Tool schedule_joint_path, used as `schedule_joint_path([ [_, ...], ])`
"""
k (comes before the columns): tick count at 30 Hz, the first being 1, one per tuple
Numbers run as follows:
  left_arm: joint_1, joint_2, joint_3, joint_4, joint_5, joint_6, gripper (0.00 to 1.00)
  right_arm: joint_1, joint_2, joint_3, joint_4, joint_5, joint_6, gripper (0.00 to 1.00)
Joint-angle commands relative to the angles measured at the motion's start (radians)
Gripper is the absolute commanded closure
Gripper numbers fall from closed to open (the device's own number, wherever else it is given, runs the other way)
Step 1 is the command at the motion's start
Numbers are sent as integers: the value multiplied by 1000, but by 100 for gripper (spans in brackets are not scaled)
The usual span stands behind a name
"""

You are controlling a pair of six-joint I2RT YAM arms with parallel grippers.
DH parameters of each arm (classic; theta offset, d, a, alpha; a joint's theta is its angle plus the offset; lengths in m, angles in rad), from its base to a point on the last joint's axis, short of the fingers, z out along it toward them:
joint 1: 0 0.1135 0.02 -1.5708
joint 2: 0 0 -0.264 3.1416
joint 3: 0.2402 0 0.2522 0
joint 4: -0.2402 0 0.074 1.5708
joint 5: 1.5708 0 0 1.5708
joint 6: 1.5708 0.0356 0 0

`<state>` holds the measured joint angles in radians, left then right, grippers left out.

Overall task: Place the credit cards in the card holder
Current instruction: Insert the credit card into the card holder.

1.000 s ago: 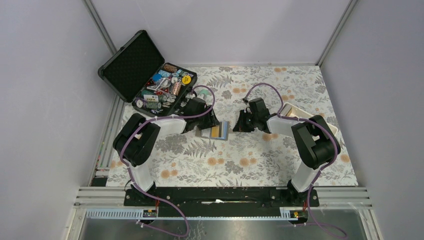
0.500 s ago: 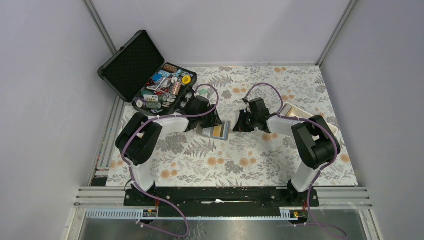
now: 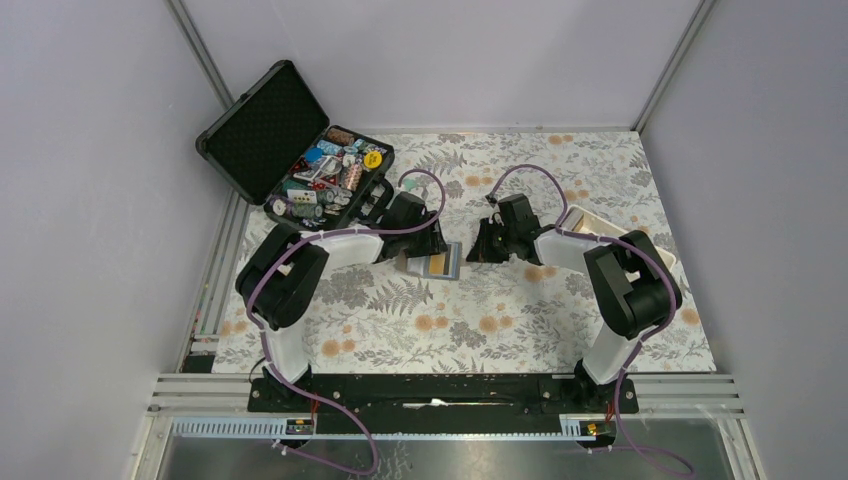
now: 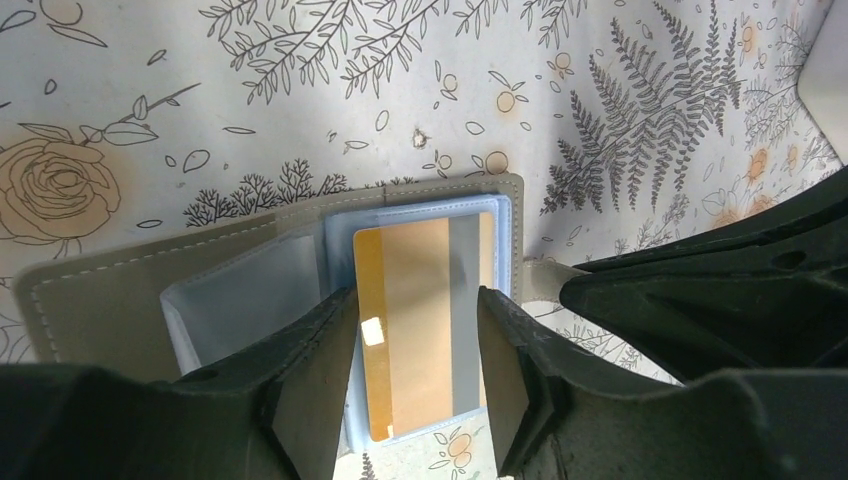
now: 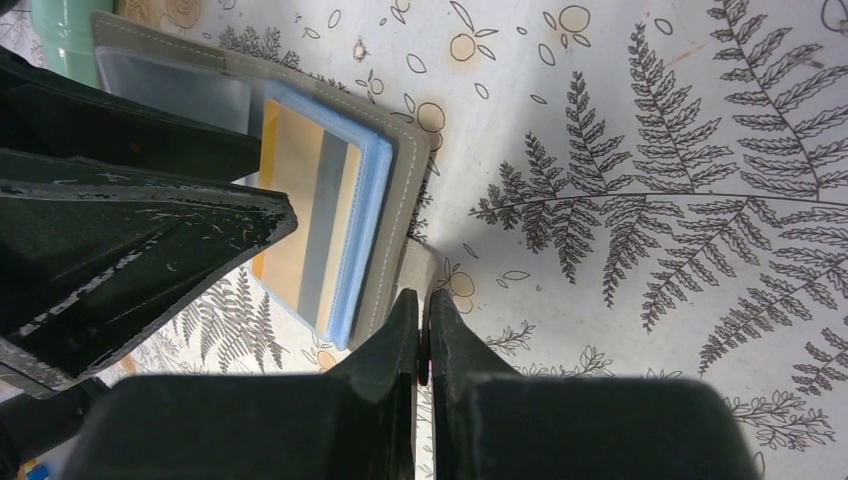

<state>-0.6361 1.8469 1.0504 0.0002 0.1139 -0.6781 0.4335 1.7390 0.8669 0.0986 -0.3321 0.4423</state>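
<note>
The flowered worktop carries an open black case of odds and ends at its far left corner. Near the middle the holder lies spread open, clear sleeves up. The left hand, half open, has its fingertips at an orange card, over the bluish sleeves. The right hand is closed, its tips at the holder's edge

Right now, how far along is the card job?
Done: card holder lies open, its tab pinched by the shut right gripper. In hand: left gripper holds nothing; an orange-yellow card lies mostly inside a clear sleeve. Left: seat it fully; no other cards are visible.
</note>
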Motion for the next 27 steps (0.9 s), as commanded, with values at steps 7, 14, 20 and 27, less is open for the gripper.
schedule_joint_path([
  [7, -18, -48, -22, 28, -12, 3, 34, -2, -63, 14, 13, -13, 6, 100],
  [14, -51, -23, 39, -117, -107, 74, 24, -2, -64, 8, 13, -10, 6, 100],
  [20, -79, 15, 92, -213, -183, 86, 23, -2, -63, 7, 12, -8, 5, 100],
  [27, -80, 11, 86, -208, -184, 75, 28, -2, -67, 0, 12, -4, 2, 100],
])
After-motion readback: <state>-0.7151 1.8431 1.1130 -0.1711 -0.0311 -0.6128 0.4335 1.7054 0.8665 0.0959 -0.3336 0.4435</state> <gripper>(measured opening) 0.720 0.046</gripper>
